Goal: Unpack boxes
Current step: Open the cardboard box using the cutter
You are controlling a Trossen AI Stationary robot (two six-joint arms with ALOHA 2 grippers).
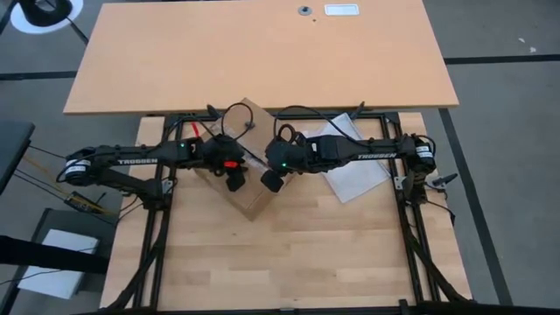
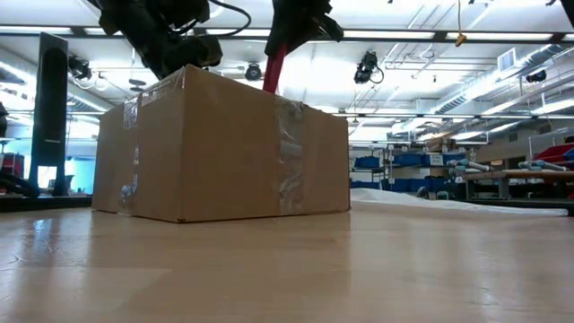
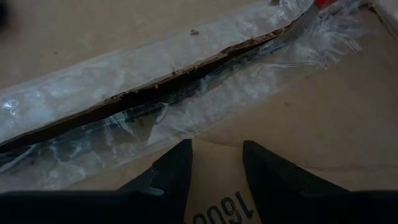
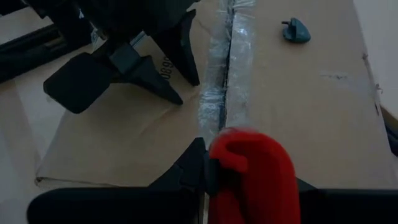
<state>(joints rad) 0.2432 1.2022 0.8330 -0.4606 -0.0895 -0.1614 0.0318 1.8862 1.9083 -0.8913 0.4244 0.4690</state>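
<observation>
Bare wood-grain tabletop fills the low view's foreground; behind it the brown cardboard carton sits flat on the table. In the high view it lies just above table centre, turned diagonally under both wrists.

Both arms meet over the carton's top. The left gripper hangs at about nine o'clock of the seam, fingers parted around nothing, tips on or just above the left flap; I cannot tell which. The right gripper is clamped on a red-handled cutter, whose blade sits in the taped centre seam.

Handling, as a judgement: the corrugated board looks stiff but dentable, the clear tape slick and wrinkled. Weight is unknown because the contents are hidden. The seam already gapes dark along much of its length, so the flap lip at the slit looks like the best place to take hold, not the smooth taped faces. The flaps will likely hinge outward.

Room: open tabletop lies toward six o'clock, while white sheet material lies at three o'clock of the carton under the right arm. A small dark object rests on the right flap, near the seam's far end, and may slide off when the flap lifts.
</observation>
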